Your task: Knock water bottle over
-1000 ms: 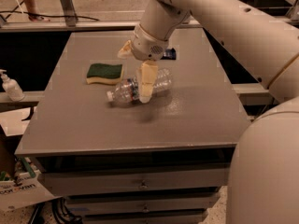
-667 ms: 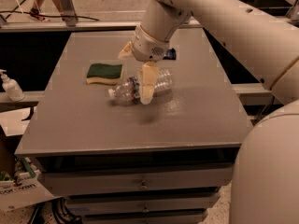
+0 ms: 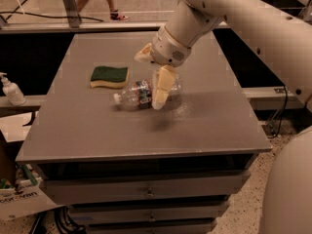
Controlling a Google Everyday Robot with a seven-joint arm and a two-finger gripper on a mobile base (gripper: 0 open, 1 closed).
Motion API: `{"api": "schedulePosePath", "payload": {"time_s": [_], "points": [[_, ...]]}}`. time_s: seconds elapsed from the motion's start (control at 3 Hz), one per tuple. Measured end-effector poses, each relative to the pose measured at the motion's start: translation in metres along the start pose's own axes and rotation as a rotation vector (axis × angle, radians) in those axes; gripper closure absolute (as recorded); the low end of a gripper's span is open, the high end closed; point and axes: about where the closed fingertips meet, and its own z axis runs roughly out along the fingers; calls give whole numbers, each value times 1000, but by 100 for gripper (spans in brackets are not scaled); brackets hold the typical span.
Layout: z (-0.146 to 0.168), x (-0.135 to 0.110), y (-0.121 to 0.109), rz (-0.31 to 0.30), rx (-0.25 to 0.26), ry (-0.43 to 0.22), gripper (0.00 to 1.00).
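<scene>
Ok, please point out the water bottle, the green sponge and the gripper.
water bottle [image 3: 142, 93]: camera view, on its label band.
green sponge [image 3: 109, 74]: camera view, on its green top.
gripper [image 3: 147, 82]: camera view, between its open fingers, over the water bottle.

The only lettering that shows is dark print on the white box [image 3: 19, 201] at the lower left, beside the drawers; it is partly cut off and seems to end in "van". The water bottle [image 3: 130, 95] lying on the worktop [image 3: 97, 126] has a red, blue and white label band, but no word on it can be read. The gripper [image 3: 148, 81] hangs over this bottle, jaws apart, and carries no marking.
</scene>
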Motion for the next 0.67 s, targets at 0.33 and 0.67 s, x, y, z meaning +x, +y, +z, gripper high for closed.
{"api": "schedulePosePath", "payload": {"time_s": [0.33, 0.67], "points": [[-11, 15, 1, 108, 52, -136, 0], [-30, 33, -1, 230, 131, -291, 0]]}}
